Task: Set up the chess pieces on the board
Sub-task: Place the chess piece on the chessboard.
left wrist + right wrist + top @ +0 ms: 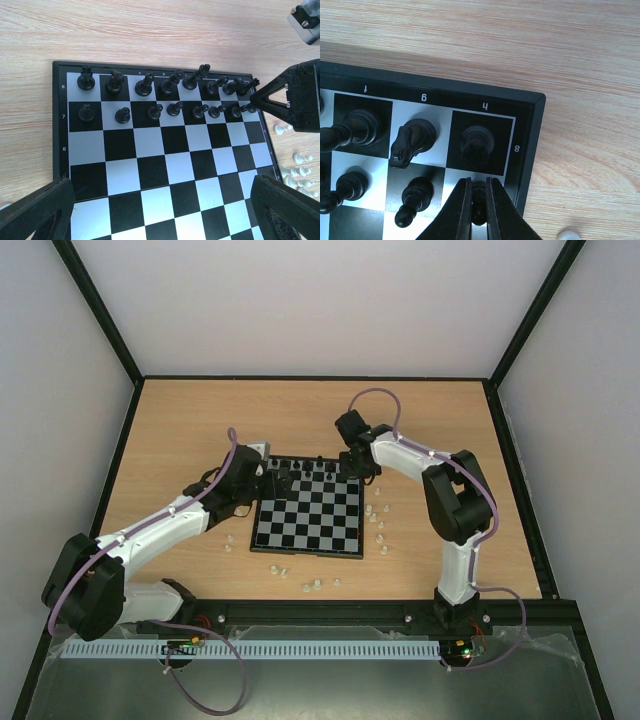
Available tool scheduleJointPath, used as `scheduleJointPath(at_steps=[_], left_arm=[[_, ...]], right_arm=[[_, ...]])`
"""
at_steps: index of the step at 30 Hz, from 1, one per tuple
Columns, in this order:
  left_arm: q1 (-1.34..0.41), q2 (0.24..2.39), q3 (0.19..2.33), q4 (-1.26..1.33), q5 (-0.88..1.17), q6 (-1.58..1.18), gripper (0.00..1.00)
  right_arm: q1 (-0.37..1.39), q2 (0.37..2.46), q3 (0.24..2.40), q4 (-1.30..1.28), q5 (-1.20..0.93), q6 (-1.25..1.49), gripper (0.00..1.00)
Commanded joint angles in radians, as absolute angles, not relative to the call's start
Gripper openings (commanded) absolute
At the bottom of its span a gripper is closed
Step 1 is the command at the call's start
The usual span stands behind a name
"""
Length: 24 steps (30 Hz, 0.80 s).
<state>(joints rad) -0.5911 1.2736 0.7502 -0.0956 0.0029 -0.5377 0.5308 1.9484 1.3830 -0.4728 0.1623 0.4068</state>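
The board lies mid-table. Black chess pieces fill its two far rows, seen closely in the left wrist view. My right gripper is shut on a black pawn standing on the corner-file square just in front of the black rook. A knight stands beside the rook. From above, the right gripper is at the board's far right corner. My left gripper hovers open over empty middle squares of the board, holding nothing; from above, the left gripper is at the far left corner.
Whitish pieces lie loose on the wooden table: a group to the right of the board, some in front of it, a few to its left. One whitish piece lies just outside the board's frame.
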Motion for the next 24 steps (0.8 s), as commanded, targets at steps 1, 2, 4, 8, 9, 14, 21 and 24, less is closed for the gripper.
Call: scheduleJointPath(at_steps=[1,2,4,8,9,14,21,24], left_arm=[[-0.596,1.269,0.741,-0.100,-0.008,-0.524,0.99],[-0.596,1.269,0.741,-0.100,-0.009,-0.525,0.99],[-0.596,1.269,0.741,-0.100,-0.009,-0.526,0.99],[-0.595,1.270,0.739,-0.100,-0.010,-0.526,0.99],[-0.595,1.271,0.740,-0.100,-0.011,-0.526,0.99],[-0.596,1.270,0.741,-0.101,-0.012,-0.526,0.99],[-0.595,1.274,0.740,-0.104,-0.028,-0.525,0.99],[-0.595,1.269,0.736,-0.104,-0.033,-0.524,0.99]], right_arm=[[0.538,1.972,1.408,-0.508,0.146,0.396,0.04],[0.538,1.975,1.408,-0.507,0.147,0.396,0.04],[0.540,1.977,1.407,-0.505,0.144,0.396,0.05],[0.540,1.976,1.405,-0.504,0.143,0.394,0.10],[0.541,1.972,1.402,-0.506,0.143,0.394,0.12],[0.544,1.930,1.382,-0.513,0.143,0.391,0.22],[0.546,1.764,1.284,-0.514,0.163,0.396,0.45],[0.546,1.654,1.223,-0.514,0.177,0.403,0.64]])
